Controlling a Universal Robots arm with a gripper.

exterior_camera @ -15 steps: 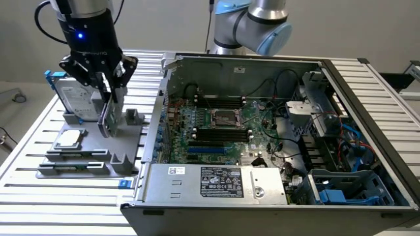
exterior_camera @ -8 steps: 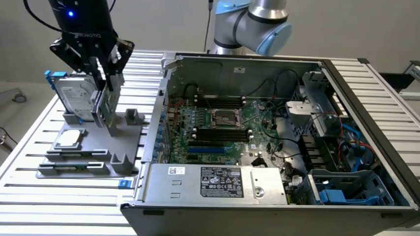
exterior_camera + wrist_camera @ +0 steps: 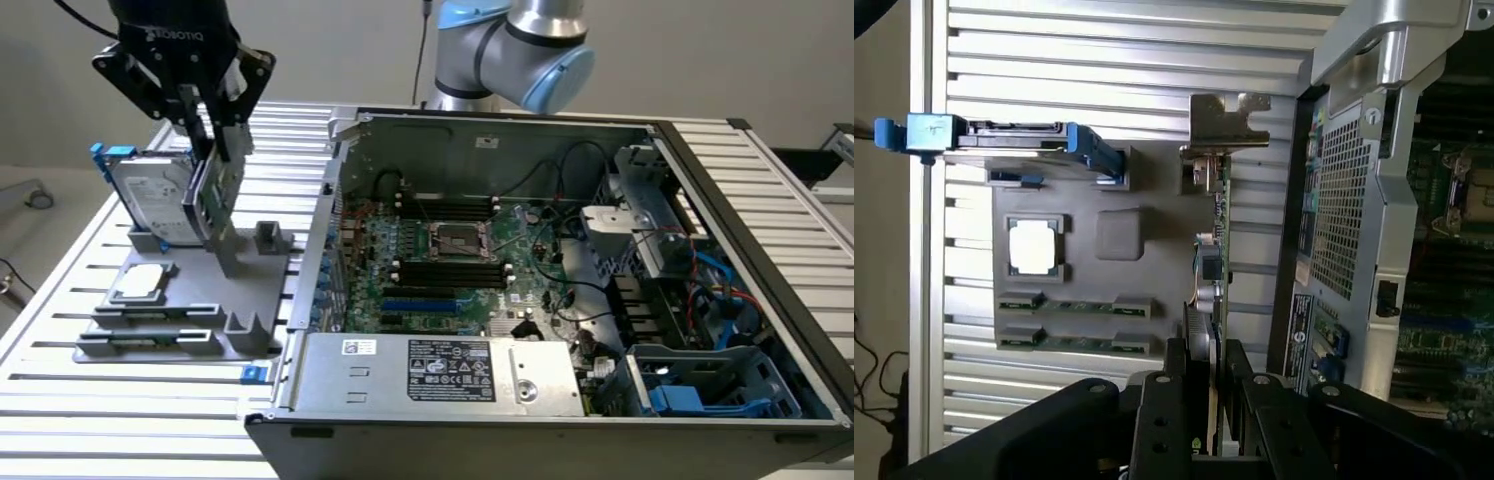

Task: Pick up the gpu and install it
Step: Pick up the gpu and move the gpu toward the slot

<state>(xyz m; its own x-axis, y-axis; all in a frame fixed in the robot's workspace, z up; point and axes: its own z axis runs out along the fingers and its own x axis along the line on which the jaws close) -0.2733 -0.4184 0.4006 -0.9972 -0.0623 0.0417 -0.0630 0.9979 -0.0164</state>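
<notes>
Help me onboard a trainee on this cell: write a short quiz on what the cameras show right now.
1. True or false: the silver hard drive with blue rails stands on the grey moulded fixture, outside the open metal computer case.
2. The black gripper has its fingers on either side of: A) the thin green gpu card with black shroud; B) the hard drive; C) a blue cable.
3. Short answer: what lies flat in the fixture's square seat?
Key: 1 true; 2 A; 3 the small square silver processor chip.

ROBOTIQ — on hand (image 3: pixel 211 140); power-supply label (image 3: pixel 451 368) unreadable.
</notes>
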